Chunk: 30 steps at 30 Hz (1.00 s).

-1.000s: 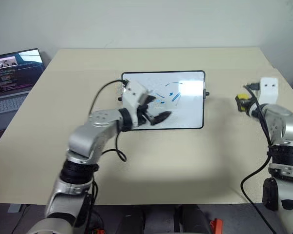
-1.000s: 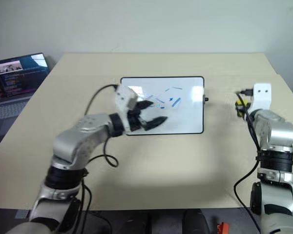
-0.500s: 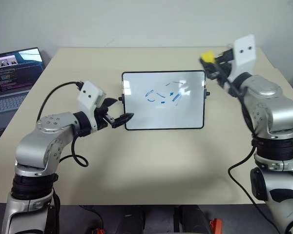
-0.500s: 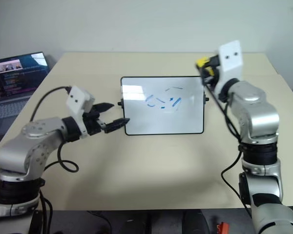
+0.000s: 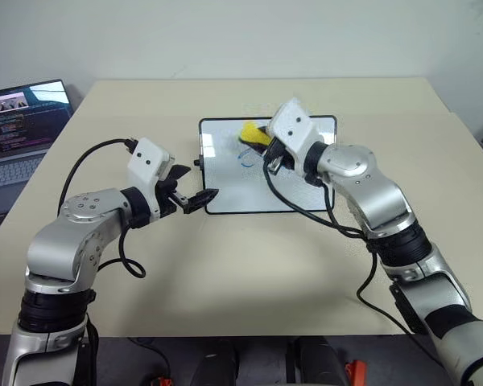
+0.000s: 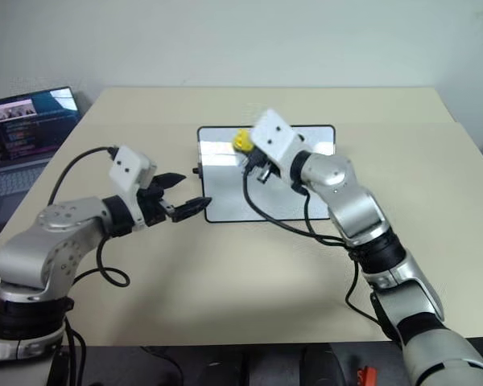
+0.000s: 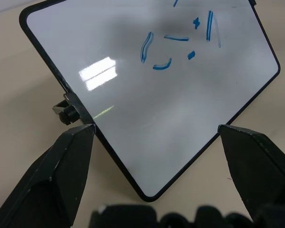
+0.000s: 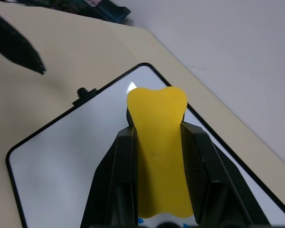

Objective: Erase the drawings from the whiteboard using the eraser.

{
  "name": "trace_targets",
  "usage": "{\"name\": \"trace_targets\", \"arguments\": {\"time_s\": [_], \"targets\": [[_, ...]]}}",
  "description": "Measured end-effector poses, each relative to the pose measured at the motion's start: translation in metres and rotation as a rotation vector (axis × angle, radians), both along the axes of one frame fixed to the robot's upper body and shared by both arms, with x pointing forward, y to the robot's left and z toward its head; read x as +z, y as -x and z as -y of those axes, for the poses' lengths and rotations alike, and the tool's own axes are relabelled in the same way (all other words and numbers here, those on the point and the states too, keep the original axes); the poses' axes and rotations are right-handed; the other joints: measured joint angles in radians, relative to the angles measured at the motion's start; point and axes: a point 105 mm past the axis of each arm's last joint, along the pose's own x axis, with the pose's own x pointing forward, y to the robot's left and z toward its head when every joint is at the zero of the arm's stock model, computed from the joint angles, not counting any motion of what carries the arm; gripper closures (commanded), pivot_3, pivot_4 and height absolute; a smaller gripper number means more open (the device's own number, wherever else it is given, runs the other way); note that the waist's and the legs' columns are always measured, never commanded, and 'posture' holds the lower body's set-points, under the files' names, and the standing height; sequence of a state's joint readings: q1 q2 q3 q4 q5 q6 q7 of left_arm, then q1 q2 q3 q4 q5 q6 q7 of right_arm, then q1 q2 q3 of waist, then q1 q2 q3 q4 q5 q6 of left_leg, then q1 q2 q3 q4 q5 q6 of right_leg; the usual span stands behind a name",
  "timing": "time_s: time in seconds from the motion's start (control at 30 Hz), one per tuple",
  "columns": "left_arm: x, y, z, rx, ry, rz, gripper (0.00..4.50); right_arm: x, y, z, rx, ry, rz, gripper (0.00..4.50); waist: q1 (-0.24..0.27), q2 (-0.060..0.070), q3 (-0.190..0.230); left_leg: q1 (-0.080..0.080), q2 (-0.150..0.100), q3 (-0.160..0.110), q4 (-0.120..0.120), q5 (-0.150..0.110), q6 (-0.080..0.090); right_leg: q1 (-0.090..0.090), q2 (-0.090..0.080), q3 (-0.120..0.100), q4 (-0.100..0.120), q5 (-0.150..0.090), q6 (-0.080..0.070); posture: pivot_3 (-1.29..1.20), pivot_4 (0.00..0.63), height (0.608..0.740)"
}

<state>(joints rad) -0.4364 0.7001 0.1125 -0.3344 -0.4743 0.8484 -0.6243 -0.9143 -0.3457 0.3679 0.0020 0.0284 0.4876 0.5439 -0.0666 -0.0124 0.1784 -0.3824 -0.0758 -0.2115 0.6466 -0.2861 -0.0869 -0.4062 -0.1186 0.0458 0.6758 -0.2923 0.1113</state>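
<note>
The whiteboard (image 5: 233, 189) lies flat in the middle of the table. Blue drawings (image 7: 176, 38) mark its far half, and the right arm partly covers them in the eye views. My right gripper (image 5: 258, 138) is shut on the yellow eraser (image 8: 159, 147), which pokes out past its fingertips over the board's far left part. The eraser does not touch the board. My left gripper (image 5: 195, 185) stands open at the board's near left corner, which lies between its fingers (image 7: 61, 166) in the left wrist view. A black knob (image 7: 66, 114) sits on that side of the frame.
An open laptop (image 5: 20, 121) stands at the far left, beside the table. The beige table (image 5: 249, 265) has free room in front of the board and to its right. Black cables loop from both wrists over the table.
My right arm has swung left with the eraser, from beside the board's right edge to over its far left part. My left gripper drew back off the board to its left, then kept still.
</note>
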Motion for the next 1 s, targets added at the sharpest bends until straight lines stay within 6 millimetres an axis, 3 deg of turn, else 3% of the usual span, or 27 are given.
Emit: {"name": "trace_targets", "arguments": {"time_s": [0.63, 0.83, 1.0], "targets": [[-0.006, 0.009, 0.002, 0.003, -0.007, -0.015, 0.0, -0.022, -0.028, -0.029, 0.055, 0.208, 0.076, 3.54, -0.02, 0.0, 0.0, 0.0, 0.0, 0.0, 0.0, 0.001, -0.001, -0.001, 0.0, 0.0, 0.002, 0.0, 0.0, 0.0, 0.15, 0.74], [-0.009, 0.01, -0.001, 0.011, -0.011, -0.022, 0.0, -0.016, -0.033, -0.029, 0.052, 0.221, 0.101, 3.54, -0.02, 0.0, 0.0, 0.0, 0.0, 0.0, 0.0, 0.001, -0.001, -0.001, 0.0, 0.0, 0.002, 0.0, 0.0, 0.0, 0.15, 0.74], [-0.009, 0.01, -0.001, 0.012, -0.011, -0.022, 0.0, -0.028, -0.039, -0.028, 0.042, 0.24, 0.075, 3.54, -0.021, 0.0, 0.0, 0.001, 0.0, 0.0, 0.0, 0.001, -0.001, -0.001, 0.0, 0.0, 0.003, 0.0, 0.0, 0.0, 0.15, 0.74]]}}
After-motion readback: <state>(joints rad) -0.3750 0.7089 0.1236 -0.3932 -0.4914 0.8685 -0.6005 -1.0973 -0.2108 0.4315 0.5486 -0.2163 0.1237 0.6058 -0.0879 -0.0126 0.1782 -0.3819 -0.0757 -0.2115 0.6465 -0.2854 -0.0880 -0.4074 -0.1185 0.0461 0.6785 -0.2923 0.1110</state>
